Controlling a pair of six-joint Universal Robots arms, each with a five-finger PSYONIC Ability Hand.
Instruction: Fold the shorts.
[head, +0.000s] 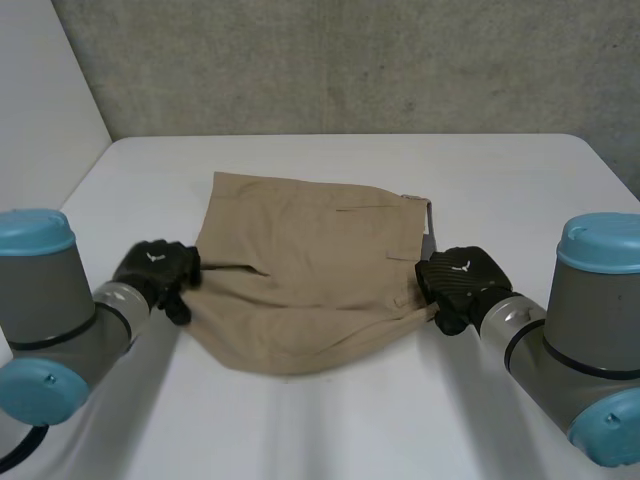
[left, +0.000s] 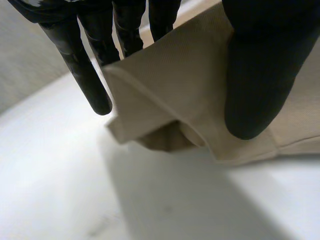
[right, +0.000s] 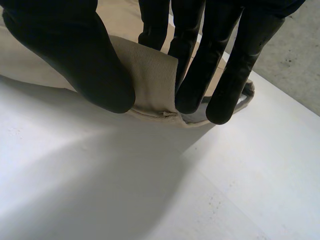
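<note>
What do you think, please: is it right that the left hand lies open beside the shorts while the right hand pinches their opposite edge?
Not quite: the left hand pinches the shorts too, as the left wrist view shows; the right hand pinches the opposite edge.

L hand (left: 260, 65) fingertips partly hidden behind shorts (left: 185, 85) fold, L arm (head: 50, 310), R arm (head: 590, 340) — edge-cropped

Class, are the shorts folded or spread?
Partly folded: the shorts look doubled along the rounded near edge; left hand and right hand pinch its ends.
</note>
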